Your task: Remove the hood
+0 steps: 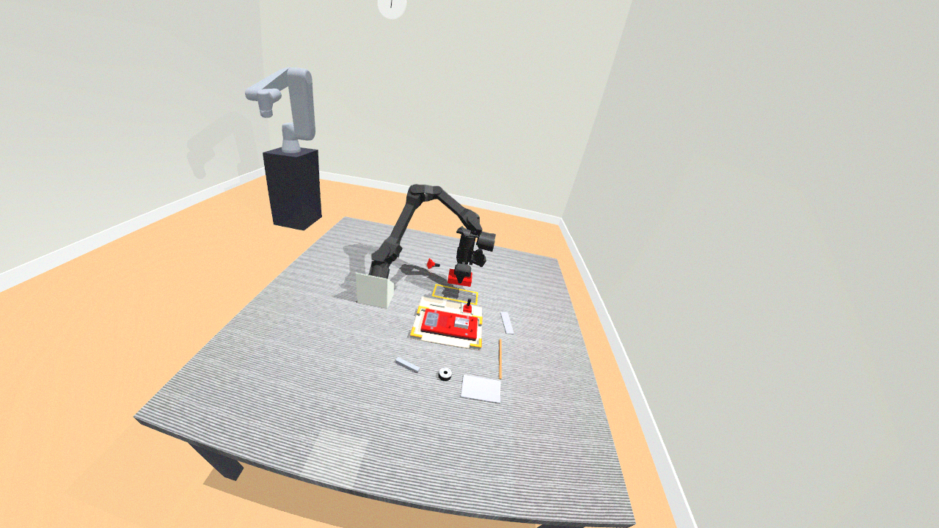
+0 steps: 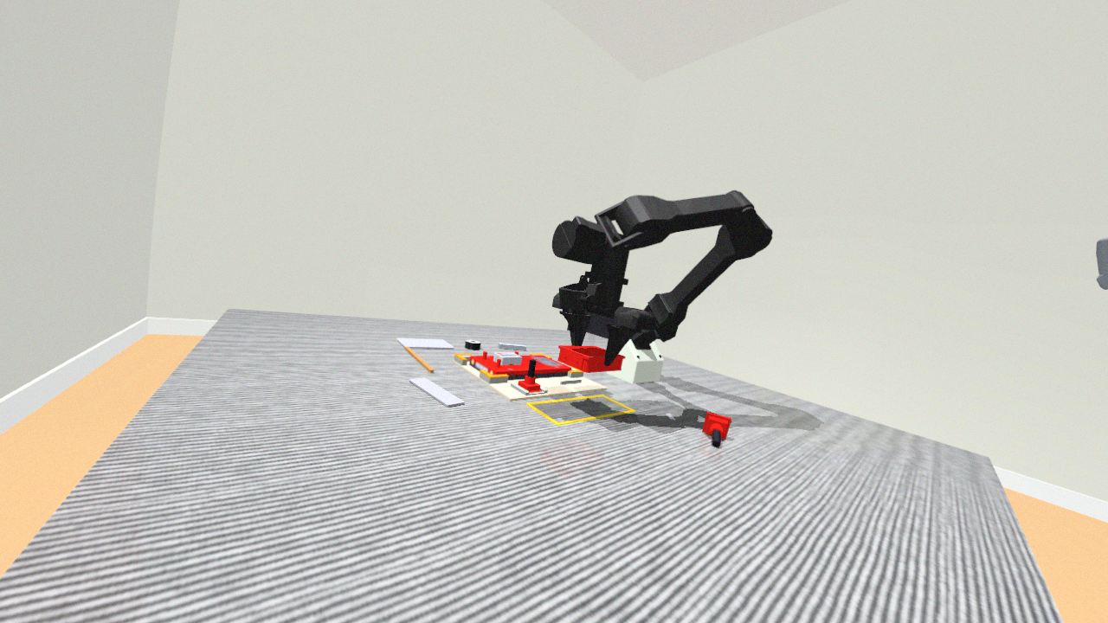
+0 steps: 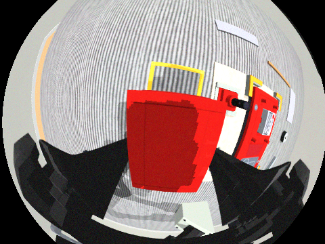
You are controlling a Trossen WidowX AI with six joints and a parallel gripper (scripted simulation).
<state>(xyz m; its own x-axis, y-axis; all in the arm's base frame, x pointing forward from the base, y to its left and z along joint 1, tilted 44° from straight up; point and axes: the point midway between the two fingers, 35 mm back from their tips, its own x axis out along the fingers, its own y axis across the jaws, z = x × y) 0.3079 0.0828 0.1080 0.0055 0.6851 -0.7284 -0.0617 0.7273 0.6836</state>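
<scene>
Exterior view: pincer point(image 2: 595, 345) grips red hood point(image 2: 586, 356) above table point(image 2: 310, 480), near marked area point(image 2: 580, 408).

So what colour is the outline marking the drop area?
Yellow outline, clearest in the exterior view.

Arm point(image 2: 701, 208): matte black throughout, angular faceted links with bulky cylindrical joint housings. Base point(image 2: 642, 363): pale grey-white wedge block. Pincer point(image 2: 595, 350): two black tapered pointed fingers. No cables or markings discernible.
</scene>
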